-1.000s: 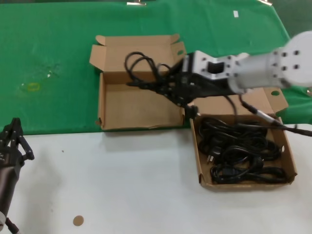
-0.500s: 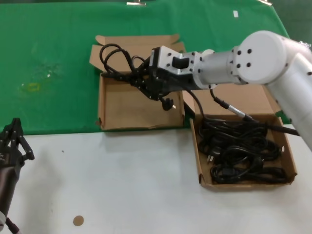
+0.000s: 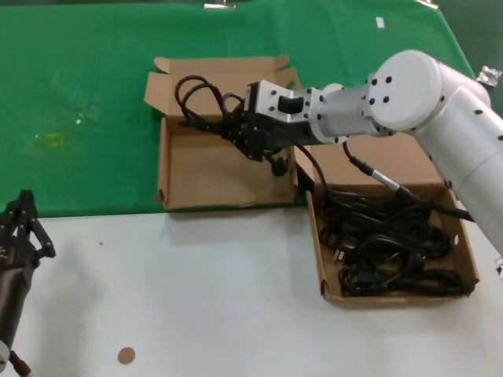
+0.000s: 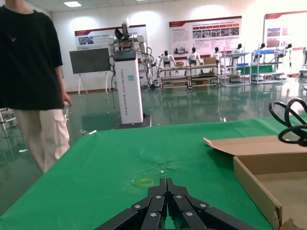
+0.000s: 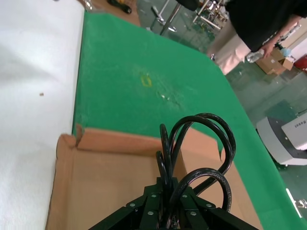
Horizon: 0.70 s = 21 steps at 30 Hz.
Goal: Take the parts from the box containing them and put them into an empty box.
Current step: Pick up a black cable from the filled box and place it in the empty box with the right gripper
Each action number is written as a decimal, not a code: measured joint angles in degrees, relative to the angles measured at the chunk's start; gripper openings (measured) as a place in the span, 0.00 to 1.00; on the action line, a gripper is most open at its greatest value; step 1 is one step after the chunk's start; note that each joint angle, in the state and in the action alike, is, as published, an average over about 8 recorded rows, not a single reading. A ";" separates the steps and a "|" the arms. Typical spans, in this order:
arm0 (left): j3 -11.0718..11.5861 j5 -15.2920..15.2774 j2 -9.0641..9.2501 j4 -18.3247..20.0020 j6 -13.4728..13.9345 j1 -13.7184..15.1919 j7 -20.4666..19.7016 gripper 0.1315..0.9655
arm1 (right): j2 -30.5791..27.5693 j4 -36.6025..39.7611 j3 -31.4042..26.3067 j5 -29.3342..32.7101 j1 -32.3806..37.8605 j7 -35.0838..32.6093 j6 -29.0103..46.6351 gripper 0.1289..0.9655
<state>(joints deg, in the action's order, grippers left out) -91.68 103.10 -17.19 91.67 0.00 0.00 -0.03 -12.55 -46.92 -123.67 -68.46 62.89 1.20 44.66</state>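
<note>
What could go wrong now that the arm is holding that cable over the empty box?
The right hand grips one coiled power cable above the empty box. Its loops reach toward the back wall and lid, so on release they might drape over the edge. The dangling plug hangs near the box's right wall and could snag there.

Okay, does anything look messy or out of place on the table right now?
Nothing is spilled or damaged. The right gripper holds one coiled cable over the empty box; its plug dangles below. The remaining cables lie tangled inside their box, which looks normal.
</note>
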 joint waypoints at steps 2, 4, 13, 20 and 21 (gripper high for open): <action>0.00 0.00 0.00 0.00 0.00 0.00 0.00 0.02 | 0.10 0.88 -0.04 -0.03 0.20 -0.68 -0.22 0.05; 0.00 0.00 0.00 0.00 0.00 0.00 0.00 0.02 | 0.16 1.57 -0.08 -0.06 0.35 -1.25 -0.39 0.05; 0.00 0.00 0.00 0.00 0.00 0.00 0.00 0.02 | 0.53 3.64 -0.12 -0.07 0.87 -2.55 -1.14 0.05; 0.00 0.00 0.00 0.00 0.00 0.00 0.00 0.02 | 1.08 5.22 -0.01 -0.20 1.18 -3.45 -2.07 0.08; 0.00 0.00 0.00 0.00 0.00 0.00 0.00 0.02 | 1.15 5.40 0.01 -0.23 1.20 -3.58 -2.18 0.08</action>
<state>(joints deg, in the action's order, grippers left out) -91.68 103.11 -17.19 91.67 0.00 0.00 -0.03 -11.40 -41.52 -123.66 -68.70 64.10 -2.38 42.48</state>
